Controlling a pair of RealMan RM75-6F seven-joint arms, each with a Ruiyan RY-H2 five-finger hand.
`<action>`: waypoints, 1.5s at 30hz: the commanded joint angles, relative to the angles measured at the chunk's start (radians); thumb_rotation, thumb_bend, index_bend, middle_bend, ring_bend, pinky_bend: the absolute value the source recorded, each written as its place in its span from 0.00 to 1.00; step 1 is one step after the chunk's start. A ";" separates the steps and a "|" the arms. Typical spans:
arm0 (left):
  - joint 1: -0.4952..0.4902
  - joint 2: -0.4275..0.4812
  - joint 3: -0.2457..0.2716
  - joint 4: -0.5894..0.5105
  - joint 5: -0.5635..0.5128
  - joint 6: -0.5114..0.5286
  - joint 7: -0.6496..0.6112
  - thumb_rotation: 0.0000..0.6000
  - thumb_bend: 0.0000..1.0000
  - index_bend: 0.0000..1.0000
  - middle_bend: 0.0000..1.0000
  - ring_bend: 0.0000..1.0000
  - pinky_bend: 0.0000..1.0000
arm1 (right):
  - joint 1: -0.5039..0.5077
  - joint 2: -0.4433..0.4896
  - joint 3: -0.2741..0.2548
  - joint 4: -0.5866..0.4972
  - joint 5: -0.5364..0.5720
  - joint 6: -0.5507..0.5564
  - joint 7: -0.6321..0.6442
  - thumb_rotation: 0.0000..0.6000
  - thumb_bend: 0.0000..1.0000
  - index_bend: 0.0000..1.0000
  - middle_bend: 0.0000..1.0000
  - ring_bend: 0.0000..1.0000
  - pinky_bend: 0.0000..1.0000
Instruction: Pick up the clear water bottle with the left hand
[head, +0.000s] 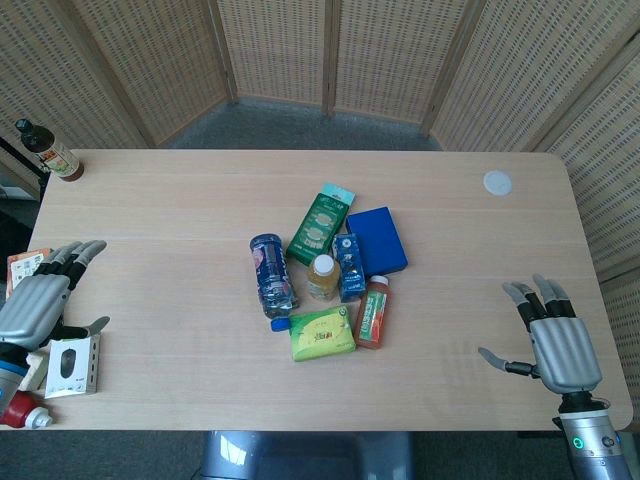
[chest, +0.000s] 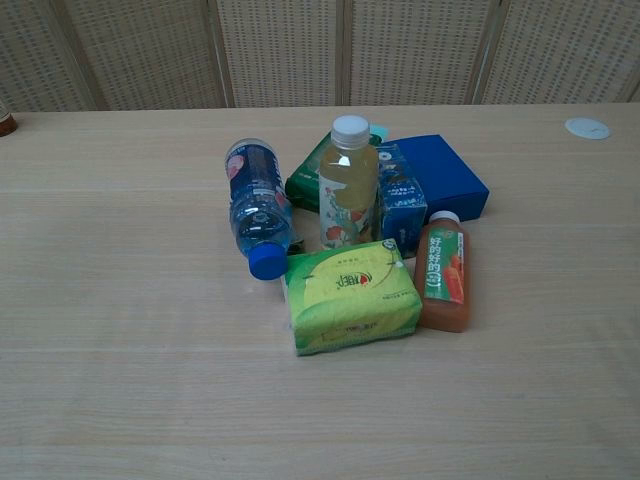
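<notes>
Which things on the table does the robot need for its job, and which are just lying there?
For the job:
- clear water bottle, lying on its side, blue cap toward the robot
- left hand, open, at the table's left edge

Just lying about:
- yellow drink bottle, upright
- orange juice bottle, lying down
- green tissue pack
- blue box
- white lid

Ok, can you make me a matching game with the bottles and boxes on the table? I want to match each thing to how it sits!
Things:
1. water bottle
2. yellow drink bottle
3. blue box
4. tissue pack

How it sits:
A. standing upright, white cap on top
B. nearest the front table edge, green and yellow
C. lying on its side, blue cap
D. flat, behind the other things

Pairs: 1-C, 2-A, 3-D, 4-B
</notes>
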 joint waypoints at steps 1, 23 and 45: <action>-0.006 -0.007 0.000 0.008 -0.003 -0.009 0.000 1.00 0.27 0.00 0.00 0.00 0.00 | 0.000 -0.002 -0.001 -0.003 0.003 0.000 -0.003 0.46 0.17 0.14 0.20 0.00 0.00; -0.197 -0.235 0.014 0.273 0.127 -0.162 0.282 1.00 0.27 0.00 0.00 0.00 0.00 | -0.039 0.039 -0.012 -0.065 -0.026 0.070 -0.035 0.46 0.17 0.14 0.21 0.00 0.00; -0.534 -0.719 -0.011 0.793 0.259 -0.374 0.231 1.00 0.26 0.00 0.00 0.00 0.00 | -0.107 0.143 -0.007 -0.125 0.010 0.148 -0.062 0.45 0.17 0.13 0.20 0.00 0.00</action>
